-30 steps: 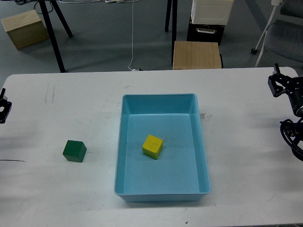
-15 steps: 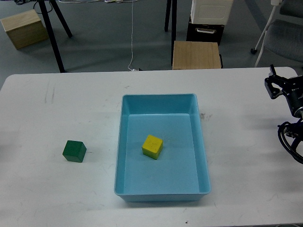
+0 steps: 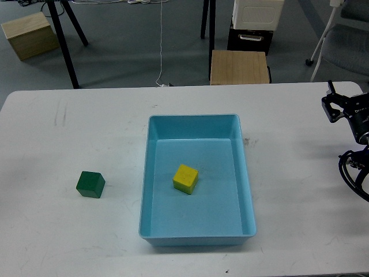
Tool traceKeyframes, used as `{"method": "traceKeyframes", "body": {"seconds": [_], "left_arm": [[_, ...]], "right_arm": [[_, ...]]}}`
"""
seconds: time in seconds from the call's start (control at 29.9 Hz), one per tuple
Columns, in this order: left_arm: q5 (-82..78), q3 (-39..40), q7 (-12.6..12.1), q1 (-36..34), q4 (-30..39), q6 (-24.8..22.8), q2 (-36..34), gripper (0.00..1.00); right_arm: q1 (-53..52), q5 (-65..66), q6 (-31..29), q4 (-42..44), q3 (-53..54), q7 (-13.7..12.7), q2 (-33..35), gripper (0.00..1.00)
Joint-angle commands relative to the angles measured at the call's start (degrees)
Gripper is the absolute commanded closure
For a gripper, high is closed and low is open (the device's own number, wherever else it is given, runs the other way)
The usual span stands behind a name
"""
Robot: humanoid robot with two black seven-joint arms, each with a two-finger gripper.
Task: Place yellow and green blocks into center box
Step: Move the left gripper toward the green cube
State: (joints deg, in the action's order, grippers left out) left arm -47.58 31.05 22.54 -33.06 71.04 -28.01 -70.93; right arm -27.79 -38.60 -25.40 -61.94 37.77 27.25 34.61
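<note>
The yellow block [image 3: 185,178] lies inside the light-blue center box [image 3: 248,173], near its middle. The green block [image 3: 90,184] sits on the white table to the left of the box, well apart from it. My right gripper [image 3: 332,104] hovers over the table's far right edge, far from both blocks; it is small and dark, so its fingers cannot be told apart. My left gripper is out of view.
The white table [image 3: 69,133] carries only the box and the green block. Beyond its far edge stand a tan wooden box [image 3: 239,67], a white crate [image 3: 258,11], another wooden box [image 3: 30,33] and black stand legs [image 3: 63,40].
My left gripper has pulled back from the table's left edge and left the view. My right gripper has shifted slightly left. The blocks and box have not moved.
</note>
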Motion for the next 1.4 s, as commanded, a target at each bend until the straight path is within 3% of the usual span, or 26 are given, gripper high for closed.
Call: {"method": "traceKeyframes", "body": {"seconds": [0.0, 0.2, 0.37, 0.53, 0.77, 0.84, 0.97, 1.24, 1.37], "left_arm": [[-14.79, -0.29, 0.31, -0.61, 7.16, 0.01, -0.52, 0.00], [-31.25, -5.65, -0.30, -0.69, 13.68, 0.01, -2.19, 0.00], [-30.56, -4.69, -0.22, -1.66, 13.95, 0.01, -2.37, 0.00], [-22.31, -3.37, -1.45, -7.37, 12.81, 0.01, -2.02, 0.02], [-14.56, -1.52, -0.66, -7.64, 10.96, 0.01, 0.79, 0.04], [-14.38, -1.52, 0.22, -7.46, 10.87, 0.01, 1.06, 0.04], [-14.29, -1.87, 5.46, -6.59, 9.99, 0.01, 0.97, 0.01], [-11.65, -2.05, 5.46, -2.89, 10.25, 0.01, 0.71, 0.00], [-12.70, -2.48, 5.46, -2.63, 14.64, 0.01, -1.14, 0.00]], "right_arm": [[-0.08, 0.01, 0.00, -0.46, 0.03, -0.01, 0.19, 0.01], [0.01, 0.10, 0.00, -0.46, -0.06, -0.01, 0.19, 0.01], [0.01, 0.19, 0.00, -0.55, -0.15, 0.08, -0.25, 0.01], [0.01, 0.19, 0.00, -1.16, -0.06, 0.08, 0.19, 0.01], [0.63, 0.19, -0.17, -1.25, 0.03, 0.17, 0.19, 0.01], [0.71, 0.19, -0.17, -1.25, -0.06, 0.17, 0.19, 0.01], [0.80, 0.63, -0.26, -1.16, -0.06, 0.08, 0.19, 0.01], [0.71, 2.74, -0.53, -1.25, 0.11, 0.17, 0.10, 0.01], [0.89, 3.18, -0.53, -1.87, 0.03, 0.17, 0.19, 0.01]]}}
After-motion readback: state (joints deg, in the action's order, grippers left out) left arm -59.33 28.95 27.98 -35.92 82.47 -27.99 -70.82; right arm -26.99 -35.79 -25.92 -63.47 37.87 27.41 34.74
